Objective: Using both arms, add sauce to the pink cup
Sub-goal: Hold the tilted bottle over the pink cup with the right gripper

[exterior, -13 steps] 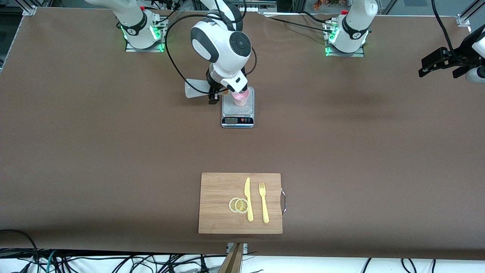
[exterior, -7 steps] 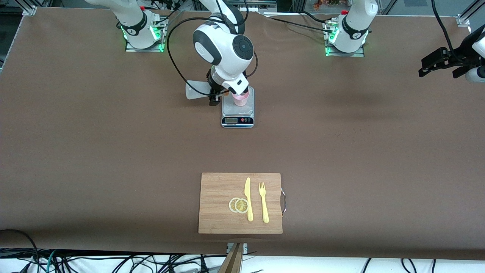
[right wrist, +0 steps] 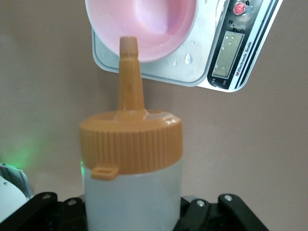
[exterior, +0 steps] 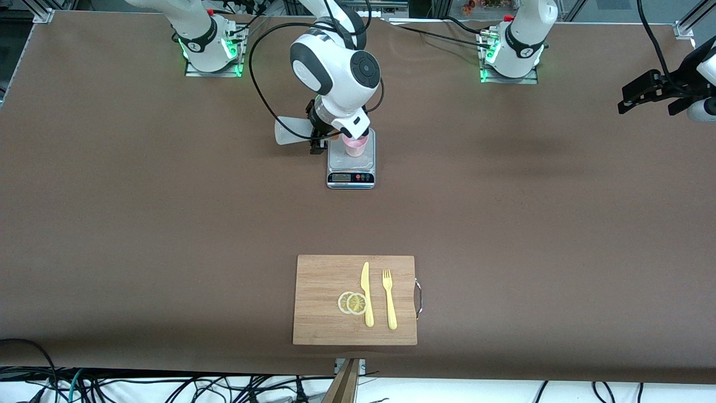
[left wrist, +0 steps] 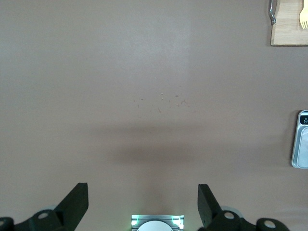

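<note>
The pink cup (exterior: 356, 146) stands on the silver scale (exterior: 351, 163), mostly under the right arm's wrist. My right gripper (exterior: 316, 139) is shut on the whitish squeeze bottle (exterior: 290, 131) and holds it on its side beside the scale. In the right wrist view the gripper (right wrist: 132, 214) clamps the bottle's body (right wrist: 132, 195). The orange nozzle (right wrist: 129, 72) points at the rim of the cup (right wrist: 144, 24), its tip just over the opening. My left gripper (exterior: 643, 96) is open and empty, waiting high over the left arm's end of the table; its fingers (left wrist: 77, 202) stand wide apart.
A wooden cutting board (exterior: 324, 280) lies near the front camera with two lemon slices (exterior: 352, 303), a yellow knife (exterior: 366, 294) and a yellow fork (exterior: 389, 298). The scale's display (exterior: 341, 177) faces the camera. Black cables (exterior: 257, 67) hang from the right arm.
The right arm's wrist has shifted slightly toward the left arm's end. The bottle stays tipped at the cup. The left arm has not moved.
</note>
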### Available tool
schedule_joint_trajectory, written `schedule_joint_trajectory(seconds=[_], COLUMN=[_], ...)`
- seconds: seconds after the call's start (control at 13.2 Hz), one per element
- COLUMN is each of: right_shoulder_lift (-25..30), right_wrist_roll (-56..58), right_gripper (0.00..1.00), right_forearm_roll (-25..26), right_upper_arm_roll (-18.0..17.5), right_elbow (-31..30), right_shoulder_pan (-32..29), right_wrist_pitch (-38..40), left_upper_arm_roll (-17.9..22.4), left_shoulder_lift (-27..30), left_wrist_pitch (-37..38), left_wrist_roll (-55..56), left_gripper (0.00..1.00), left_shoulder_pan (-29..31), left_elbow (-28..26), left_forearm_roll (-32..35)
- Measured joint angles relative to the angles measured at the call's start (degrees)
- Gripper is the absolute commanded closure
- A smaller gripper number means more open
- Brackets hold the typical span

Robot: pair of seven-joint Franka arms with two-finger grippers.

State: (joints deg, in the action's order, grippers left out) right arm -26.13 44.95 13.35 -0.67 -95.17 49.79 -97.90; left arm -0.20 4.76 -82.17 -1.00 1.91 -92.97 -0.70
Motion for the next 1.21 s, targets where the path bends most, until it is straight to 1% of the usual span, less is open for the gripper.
schedule_joint_trajectory(seconds=[1.21], right_shoulder_lift=[-1.62], right_wrist_roll=[-0.04], right_gripper=[1.0], right_forearm_roll=[0.71], right_upper_arm_roll=[0.0], right_elbow=[2.27], right_shoulder_pan=[0.46], right_wrist_pitch=[2.95], left_upper_arm_roll=[0.0], left_shoulder_lift=[0.13], left_wrist_pitch=[0.93], left_wrist_roll=[0.0], left_gripper=[0.0], left_shoulder_pan=[0.0], left_elbow=[0.0], left_forearm_roll=[0.0])
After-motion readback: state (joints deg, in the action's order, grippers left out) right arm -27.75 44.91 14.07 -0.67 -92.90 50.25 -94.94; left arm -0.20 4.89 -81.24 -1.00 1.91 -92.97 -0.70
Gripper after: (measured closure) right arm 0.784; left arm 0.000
